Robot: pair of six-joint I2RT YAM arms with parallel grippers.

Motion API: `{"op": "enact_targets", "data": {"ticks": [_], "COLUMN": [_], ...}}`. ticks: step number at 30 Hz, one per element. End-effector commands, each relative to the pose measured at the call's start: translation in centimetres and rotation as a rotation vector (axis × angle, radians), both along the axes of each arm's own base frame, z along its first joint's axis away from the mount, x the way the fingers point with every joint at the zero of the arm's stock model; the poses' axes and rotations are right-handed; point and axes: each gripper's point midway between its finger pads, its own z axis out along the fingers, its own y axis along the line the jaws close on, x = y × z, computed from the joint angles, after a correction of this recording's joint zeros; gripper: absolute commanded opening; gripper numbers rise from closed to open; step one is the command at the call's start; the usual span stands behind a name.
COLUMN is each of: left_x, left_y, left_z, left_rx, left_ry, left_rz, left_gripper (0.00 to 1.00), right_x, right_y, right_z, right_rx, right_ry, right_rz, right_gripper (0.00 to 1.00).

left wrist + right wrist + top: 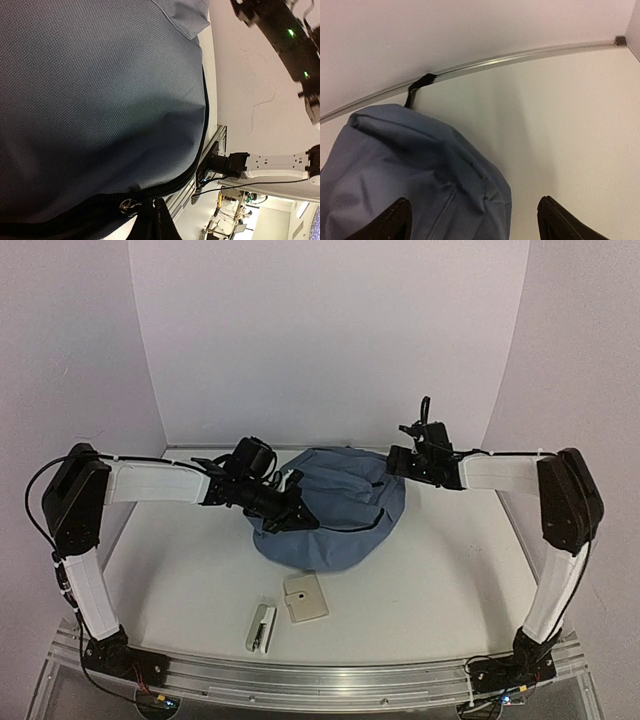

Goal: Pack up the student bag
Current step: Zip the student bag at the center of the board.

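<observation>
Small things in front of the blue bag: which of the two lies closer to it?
The beige square one, just off the near edge of the student bag. The narrow white one lies further out, toward the arms' bases.

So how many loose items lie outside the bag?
2: a beige square item near the student bag, a white stapler-like item beside it. More may be hidden.

Student bag [335, 515] slate-blue, black zip trim; table [450, 580] white.
</observation>
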Motion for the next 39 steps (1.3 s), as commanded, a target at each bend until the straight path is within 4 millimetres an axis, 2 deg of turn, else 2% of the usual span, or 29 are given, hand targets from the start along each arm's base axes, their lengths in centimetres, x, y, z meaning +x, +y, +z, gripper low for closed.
{"op": "enact_targets", "data": {"ticks": [1, 2, 3, 7, 10, 13, 16, 21, 26, 30, 39], "left_x": [3.1, 3.0, 2.9, 2.5, 2.2, 1.8, 1.6, 1.0, 0.7, 0.6, 0.0], "left_y": [-1.4, -1.4, -1.4, -1.3, -1.1, -1.0, -0.9, -0.9, -0.9, -0.8, -0.8], "left_z": [4.2, 4.2, 4.1, 3.9, 3.9, 3.9, 4.0, 4.1, 4.1, 4.2, 4.7], "left_rx": [-0.111, -0.11, -0.108, -0.098, -0.091, -0.092, -0.094, -0.094, -0.085, -0.08, -0.073], "left_ry": [-0.097, -0.097, -0.091, -0.077, -0.072, -0.065, -0.061, -0.057, -0.057, -0.059, -0.067], "left_rz": [0.08, 0.077, 0.071, 0.055, 0.044, 0.036, 0.032, 0.022, 0.012, 0.011, -0.008], "left_gripper": [0.0, 0.0, 0.0, 0.0, 0.0, 0.0, 0.0, 0.0, 0.0, 0.0, 0.0], "right_x": [-5.1, -6.9, -8.8, -16.1, -19.6, -22.1, -22.7, -22.5, -22.2, -22.1, -21.3], "right_y": [2.5, 3.9, 4.8, 9.0, 11.0, 12.9, 13.8, 16.0, 18.4, 19.7, 20.5], "right_z": [9.4, 9.3, 10.5, 11.3, 11.3, 10.2, 9.0, 7.2, 5.2, 3.6, 1.3], "right_rx": [0.017, 0.037, 0.06, 0.084, 0.07, 0.017, -0.037, -0.15, -0.234, -0.294, -0.47], "right_ry": [-0.187, -0.181, -0.203, -0.24, -0.271, -0.31, -0.33, -0.338, -0.323, -0.311, -0.314], "right_rz": [0.298, 0.415, 0.494, 0.761, 0.872, 0.982, 1.009, 1.031, 1.061, 1.074, 1.035], "right_gripper": [0.9, 0.9, 0.89, 0.86, 0.85, 0.78, 0.77, 0.75, 0.65, 0.6, 0.53]}}
